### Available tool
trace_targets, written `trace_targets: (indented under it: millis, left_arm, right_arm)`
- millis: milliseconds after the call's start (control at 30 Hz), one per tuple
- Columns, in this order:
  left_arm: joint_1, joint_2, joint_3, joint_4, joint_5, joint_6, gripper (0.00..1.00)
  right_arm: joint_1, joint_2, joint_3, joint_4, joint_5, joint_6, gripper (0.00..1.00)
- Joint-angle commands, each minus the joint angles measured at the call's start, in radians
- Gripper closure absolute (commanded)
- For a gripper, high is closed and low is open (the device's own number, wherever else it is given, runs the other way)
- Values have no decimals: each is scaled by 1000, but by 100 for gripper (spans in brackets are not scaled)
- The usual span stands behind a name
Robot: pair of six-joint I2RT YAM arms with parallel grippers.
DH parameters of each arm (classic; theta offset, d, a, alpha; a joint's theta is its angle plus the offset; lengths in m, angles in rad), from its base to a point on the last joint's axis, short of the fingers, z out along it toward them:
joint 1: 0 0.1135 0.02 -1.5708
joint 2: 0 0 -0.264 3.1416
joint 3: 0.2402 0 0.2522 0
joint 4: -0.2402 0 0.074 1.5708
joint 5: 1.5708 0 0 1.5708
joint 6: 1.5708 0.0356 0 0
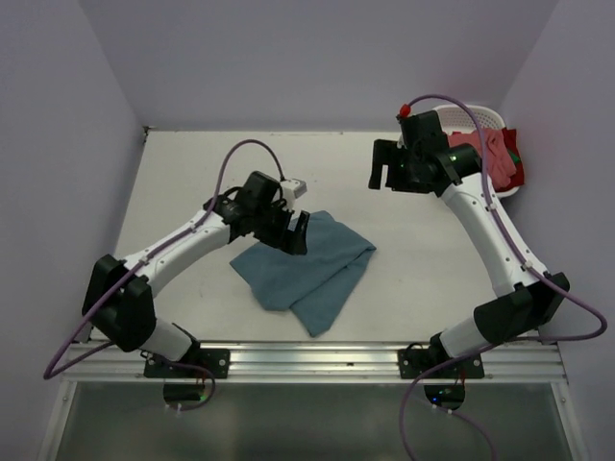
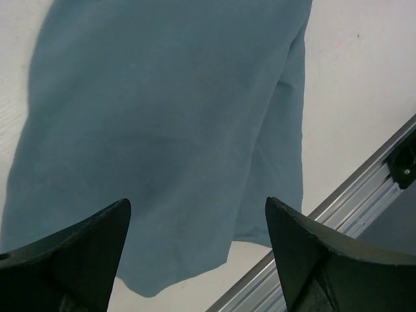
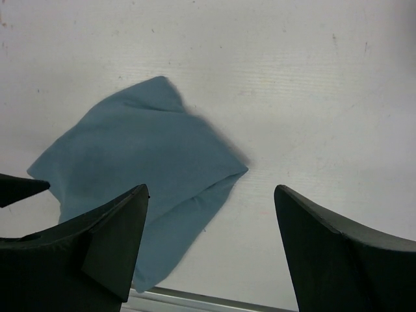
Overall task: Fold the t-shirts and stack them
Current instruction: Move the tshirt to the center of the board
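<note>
A dusty teal-blue t-shirt lies folded in a rough diamond on the table's near middle; it also shows in the left wrist view and the right wrist view. My left gripper hovers open and empty over its far left part. A salmon pink-red t-shirt hangs over the white basket at the far right. My right gripper is open and empty, held above the table to the left of the basket and apart from both shirts.
The table is white, with grey walls on three sides. A metal rail runs along the near edge and shows in the left wrist view. The basket stands in the far right corner.
</note>
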Motion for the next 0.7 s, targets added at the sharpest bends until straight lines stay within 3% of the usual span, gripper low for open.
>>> trace_targets:
  millis: [0,267,667]
  left_arm:
    - [-121,100,124,-79,-101,63,13]
    - [-399,220,172,-166,-193,82,16]
    - [-493,378,146,-138,-226,40,24]
  right_arm:
    - [3,-43,-24,21,26,9,18]
    - [2,-81,-44,8,51,-16,18]
    - [2,-90,-59,27,54,-14,18]
